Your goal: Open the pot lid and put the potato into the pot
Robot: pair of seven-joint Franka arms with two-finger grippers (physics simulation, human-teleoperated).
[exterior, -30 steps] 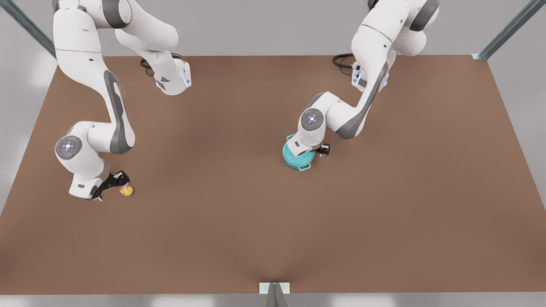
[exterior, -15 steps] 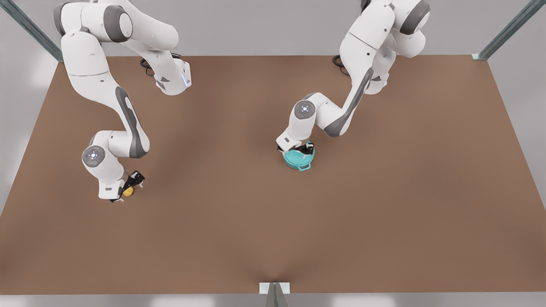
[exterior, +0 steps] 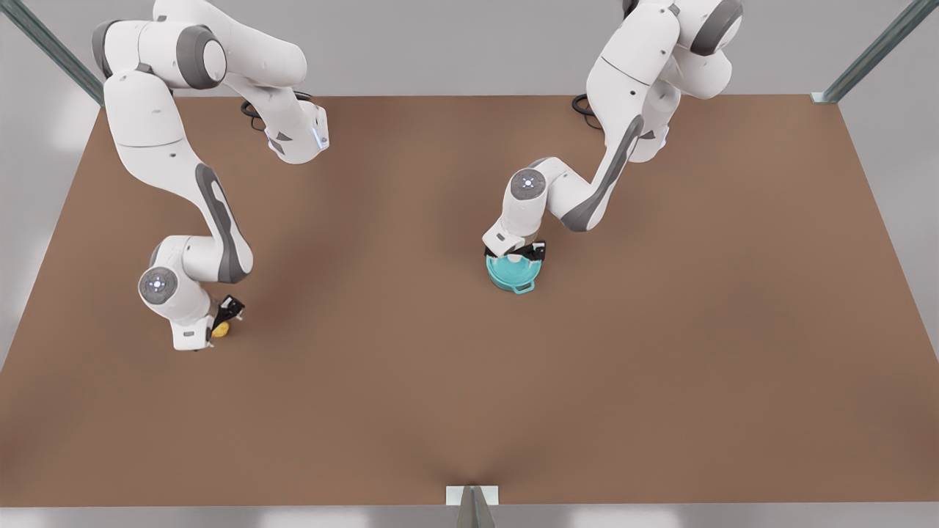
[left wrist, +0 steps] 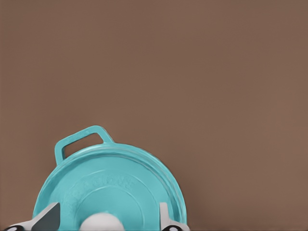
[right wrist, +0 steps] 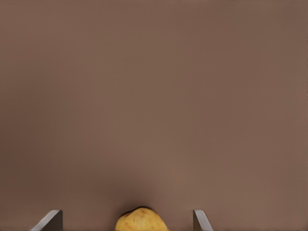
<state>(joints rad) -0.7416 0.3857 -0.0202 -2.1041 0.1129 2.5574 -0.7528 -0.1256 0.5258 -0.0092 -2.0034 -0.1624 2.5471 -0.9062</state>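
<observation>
The teal pot lid (exterior: 510,271) sits shut on the teal pot (exterior: 522,287) near the table's middle. My left gripper (exterior: 525,254) hangs over it. In the left wrist view the lid (left wrist: 115,178) and one loop handle (left wrist: 79,139) show, and the left gripper (left wrist: 108,212) stands open, its fingers (left wrist: 49,217) either side of the white knob (left wrist: 102,223) with gaps. The yellow potato (exterior: 221,329) lies on the table at the front view's left under my right gripper (exterior: 224,320). In the right wrist view the right gripper (right wrist: 126,215) is open astride the potato (right wrist: 141,222).
The brown table (exterior: 469,381) stretches wide around both objects. Black cables (exterior: 587,106) lie at its far edge by the arm bases. Metal posts (exterior: 873,55) stand at the far corners, and a small bracket (exterior: 472,499) sits at the middle of the near edge.
My right gripper swung from beside the potato to over it, fingers on both sides. My left gripper shifted over the lid and now lines up with the knob.
</observation>
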